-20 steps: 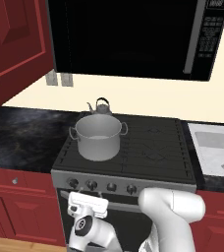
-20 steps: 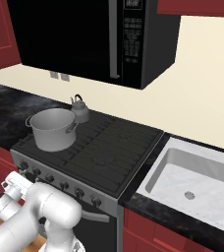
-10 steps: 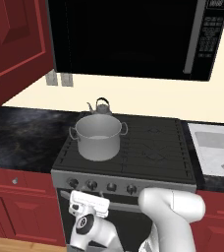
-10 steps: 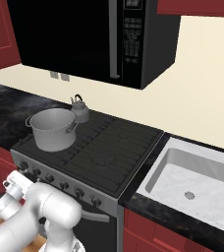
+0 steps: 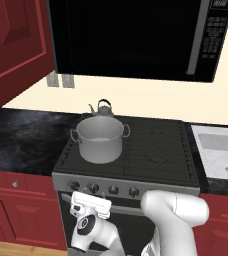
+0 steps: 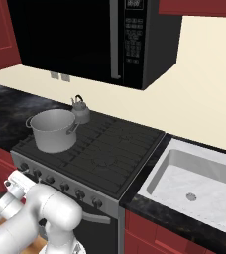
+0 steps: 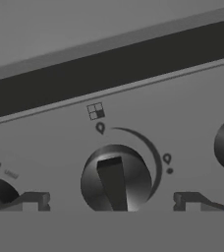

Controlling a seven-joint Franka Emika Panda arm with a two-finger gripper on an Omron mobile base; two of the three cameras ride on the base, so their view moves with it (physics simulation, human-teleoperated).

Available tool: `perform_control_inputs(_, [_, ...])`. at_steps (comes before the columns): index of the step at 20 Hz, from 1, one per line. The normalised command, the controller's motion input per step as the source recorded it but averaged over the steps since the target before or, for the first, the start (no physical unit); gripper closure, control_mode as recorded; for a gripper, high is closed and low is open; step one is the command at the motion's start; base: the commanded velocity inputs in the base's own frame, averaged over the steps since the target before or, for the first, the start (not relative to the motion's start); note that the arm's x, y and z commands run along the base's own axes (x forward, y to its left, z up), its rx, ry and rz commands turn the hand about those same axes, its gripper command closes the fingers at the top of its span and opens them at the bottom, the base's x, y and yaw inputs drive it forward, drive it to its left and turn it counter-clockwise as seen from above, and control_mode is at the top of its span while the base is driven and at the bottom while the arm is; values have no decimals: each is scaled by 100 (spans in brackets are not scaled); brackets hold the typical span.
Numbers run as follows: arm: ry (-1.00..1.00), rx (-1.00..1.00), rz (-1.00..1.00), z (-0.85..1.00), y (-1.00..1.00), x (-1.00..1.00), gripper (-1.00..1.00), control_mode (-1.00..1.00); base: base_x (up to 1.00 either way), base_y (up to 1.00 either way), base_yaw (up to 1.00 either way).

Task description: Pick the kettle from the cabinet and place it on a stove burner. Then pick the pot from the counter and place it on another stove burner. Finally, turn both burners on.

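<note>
The wide silver pot (image 5: pixel 100 140) (image 6: pixel 53 130) stands on the stove's front left burner. Right behind it, on the back left burner, sits the small grey kettle (image 5: pixel 102 108) (image 6: pixel 80 110). My gripper (image 5: pixel 90 200) (image 6: pixel 15 184) is low in front of the stove's silver knob row (image 5: pixel 103 189). In the hand view, my gripper (image 7: pixel 113 201) is open and holds nothing. Its two dark fingertips (image 7: pixel 33 199) flank a round knob (image 7: pixel 115 179) with room on both sides. That knob's bar points up and slightly left in the hand view.
The black cooktop (image 5: pixel 156 150) has its right burners bare. A red cabinet door (image 5: pixel 11 45) hangs open at upper left, over the dark counter (image 5: pixel 21 140). A black microwave (image 5: pixel 131 35) hangs above the stove. The sink (image 6: pixel 194 178) lies to the right.
My hand has crept slightly up and right toward the knob row. The pot and kettle have not moved.
</note>
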Motion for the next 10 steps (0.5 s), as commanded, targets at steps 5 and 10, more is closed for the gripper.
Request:
perform_control_inputs(5, [0,0,0,0,0,5,-100,-100,0,0,0])
perform_control_inputs(10, [0,0,0,0,0,8,-100,-100,0,0,0])
